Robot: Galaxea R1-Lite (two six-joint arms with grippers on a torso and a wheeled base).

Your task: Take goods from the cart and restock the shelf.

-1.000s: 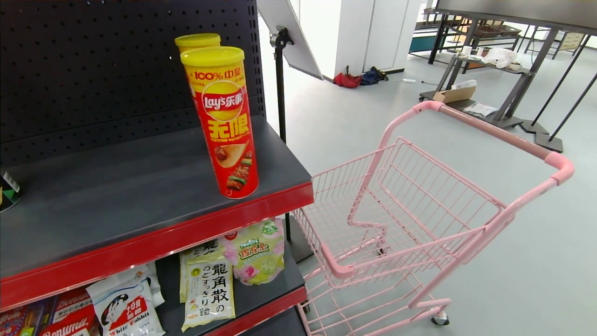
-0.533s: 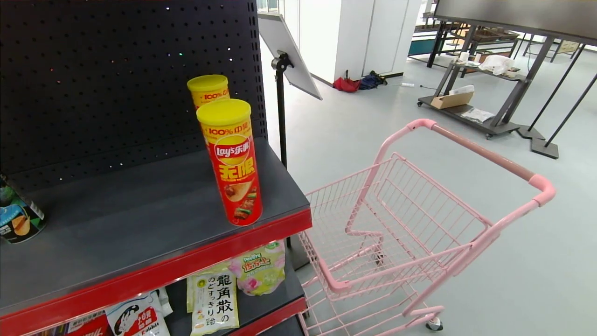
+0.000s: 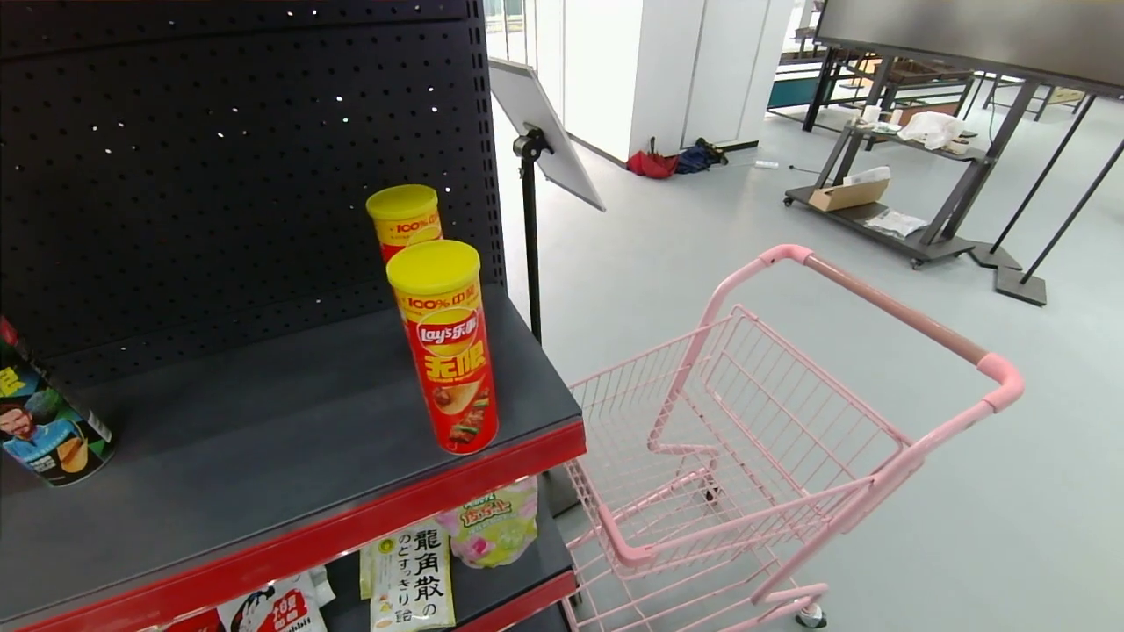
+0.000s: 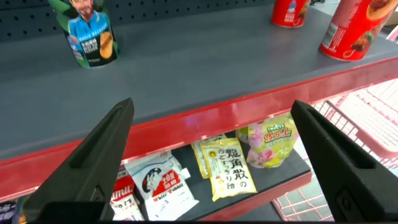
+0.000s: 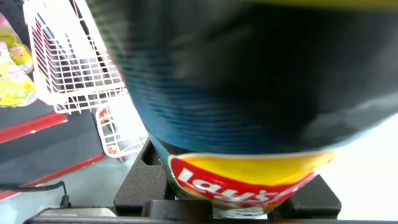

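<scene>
Things at the back of the room
A white board (image 3: 549,136) is held on a pole; a cardboard box (image 3: 847,193) is kept on a rack (image 3: 960,199).

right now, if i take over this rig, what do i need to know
Left hand: open, empty, facing the dark grey shelf with the red front edge.
Right hand: shut on a dark blue cylindrical chip can.
Done: a red cylindrical chip can with a yellow lid stands at the shelf's front edge, a second red can behind it, and a green-and-blue can further left.
The pink wire cart shows no goods in its basket.
Left: stand the held can on the shelf, probably the last item.
</scene>
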